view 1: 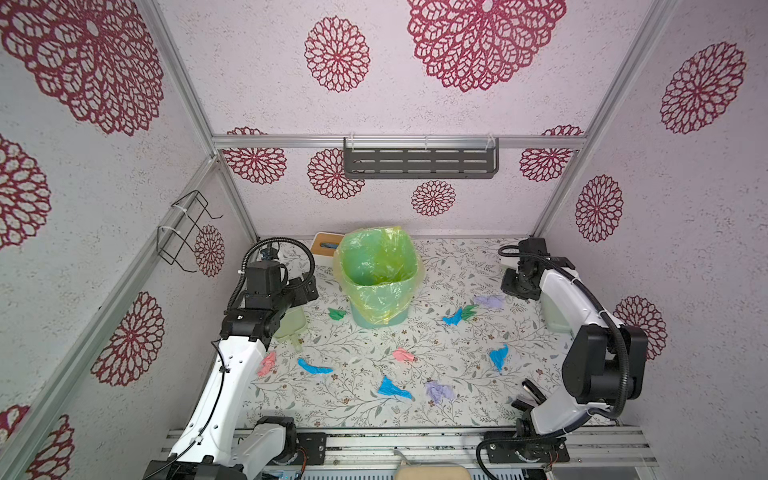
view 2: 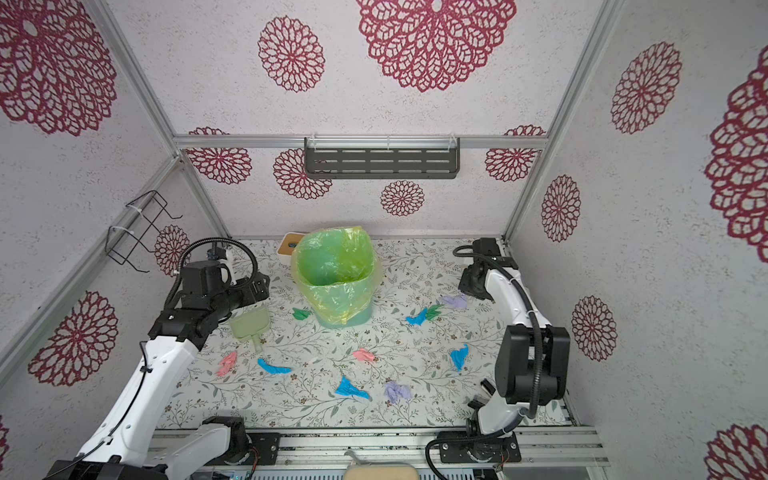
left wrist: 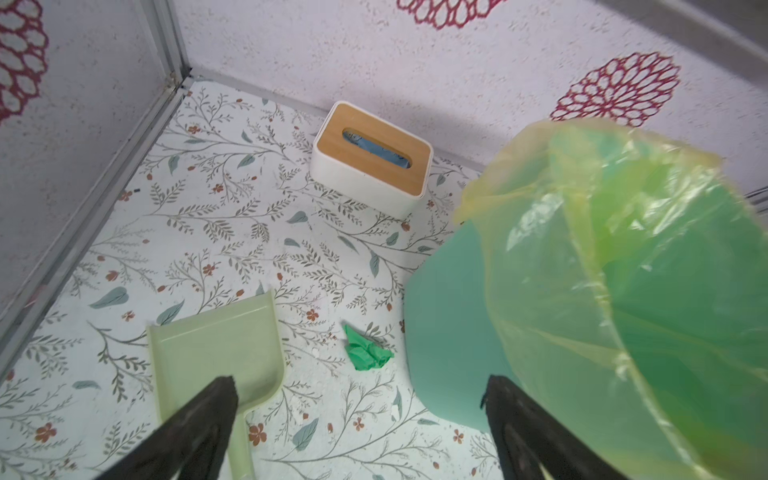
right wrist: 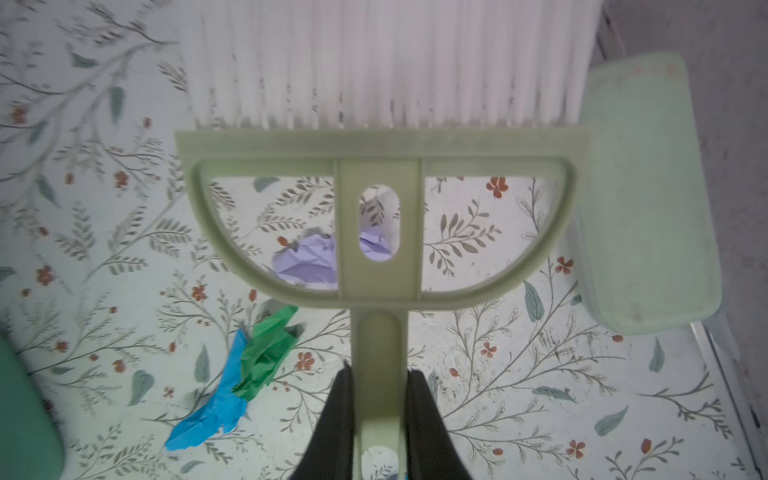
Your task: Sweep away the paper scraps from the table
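Several paper scraps lie scattered on the table (view 1: 353,411): green (view 1: 336,313), blue (view 1: 453,318), lilac (view 1: 490,301), pink (view 1: 403,355), blue (view 1: 392,388) and lilac (view 1: 438,390) among them. My left gripper (left wrist: 359,386) hangs open above the table between a pale green dustpan (left wrist: 216,349) and the bin, with a green scrap (left wrist: 365,353) just ahead of it. My right gripper (right wrist: 381,372) is shut on the handle of a pale green brush (right wrist: 380,153) with white bristles. A lilac scrap (right wrist: 303,262) shows through the brush frame.
A teal bin (left wrist: 449,332) with a yellow-green liner (view 1: 378,274) stands at the back middle. Behind it sits a white tissue box (left wrist: 370,158) with a wooden lid. A pale green container (right wrist: 648,195) rests by the right wall. Aluminium rails edge the table.
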